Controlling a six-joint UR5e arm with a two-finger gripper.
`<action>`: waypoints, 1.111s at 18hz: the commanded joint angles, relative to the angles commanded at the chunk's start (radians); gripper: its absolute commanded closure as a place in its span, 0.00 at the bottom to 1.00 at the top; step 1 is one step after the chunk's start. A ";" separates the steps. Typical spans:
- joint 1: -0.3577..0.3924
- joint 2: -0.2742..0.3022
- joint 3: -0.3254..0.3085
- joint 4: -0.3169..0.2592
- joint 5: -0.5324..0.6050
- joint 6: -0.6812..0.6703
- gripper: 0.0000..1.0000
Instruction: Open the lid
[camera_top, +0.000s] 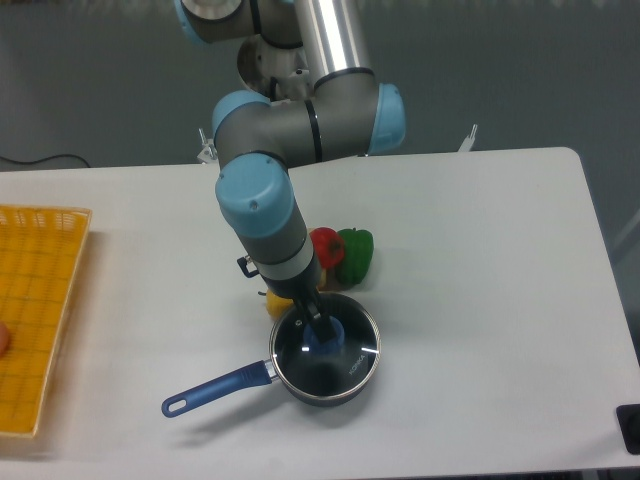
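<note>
The lid sits flat on the pan near the front of the table. The gripper is above the lid's blue knob. I cannot tell if it grips the knob.

the hand reaches down toward the lid, its fingers over the blue knob; whether they grip it cannot be told. the lid sits on the pan, handle running off left of the hand. just behind the hand lie red, green and yellow toys. far left on the desk, a yellow basket.
</note>
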 joint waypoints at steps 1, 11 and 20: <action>0.003 0.000 0.002 0.002 -0.005 -0.005 0.00; 0.035 -0.021 0.008 0.015 -0.066 -0.115 0.00; 0.045 -0.054 0.025 0.017 -0.068 -0.175 0.00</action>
